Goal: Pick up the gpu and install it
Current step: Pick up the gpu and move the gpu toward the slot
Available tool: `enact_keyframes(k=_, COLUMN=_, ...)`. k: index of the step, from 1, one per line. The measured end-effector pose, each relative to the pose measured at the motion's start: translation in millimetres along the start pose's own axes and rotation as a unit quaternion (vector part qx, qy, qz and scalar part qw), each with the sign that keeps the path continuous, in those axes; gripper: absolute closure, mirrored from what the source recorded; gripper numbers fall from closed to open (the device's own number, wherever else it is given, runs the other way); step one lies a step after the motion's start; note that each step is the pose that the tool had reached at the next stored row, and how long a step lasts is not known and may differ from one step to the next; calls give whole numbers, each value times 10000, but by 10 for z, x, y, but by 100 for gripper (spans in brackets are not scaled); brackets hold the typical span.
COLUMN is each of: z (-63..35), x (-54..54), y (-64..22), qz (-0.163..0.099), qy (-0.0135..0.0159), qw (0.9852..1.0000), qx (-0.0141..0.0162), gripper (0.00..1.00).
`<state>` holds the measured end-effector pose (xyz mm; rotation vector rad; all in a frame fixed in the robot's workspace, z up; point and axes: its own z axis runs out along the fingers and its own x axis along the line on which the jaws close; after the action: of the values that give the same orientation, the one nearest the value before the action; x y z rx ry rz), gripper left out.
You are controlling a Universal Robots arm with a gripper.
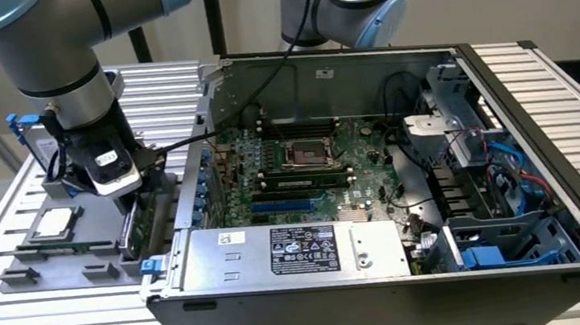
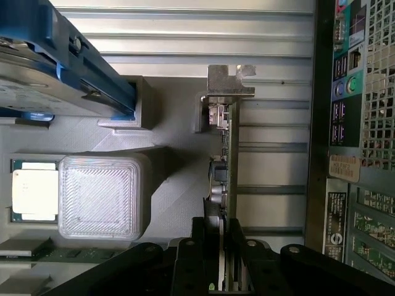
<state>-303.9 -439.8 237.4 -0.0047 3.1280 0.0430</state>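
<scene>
The gpu (image 2: 225, 160) stands on edge, seen as a thin green board with its silver metal bracket (image 2: 228, 83) at the far end. My gripper (image 2: 221, 233) sits over its near end, and the black fingers (image 2: 202, 237) press against both faces of the card. In the exterior view the gripper (image 1: 126, 197) reaches straight down onto the gpu (image 1: 133, 227). The card stands in the grey holder (image 1: 32, 274), just outside the open computer case's (image 1: 545, 127) wall on the exterior view's left.
On the holder lie a silver processor chip (image 1: 54, 224) and a hard drive with blue rails (image 1: 34, 137). Inside the case are the motherboard (image 1: 301, 161) and the power supply (image 1: 299, 250). A second arm (image 1: 360, 1) stands behind the case.
</scene>
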Motion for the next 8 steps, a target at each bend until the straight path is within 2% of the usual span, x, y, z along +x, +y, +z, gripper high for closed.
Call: enact_keyframes(k=8, z=0, x=0, y=1, qz=38, qy=-1, qw=10000, qx=1, gripper=73)
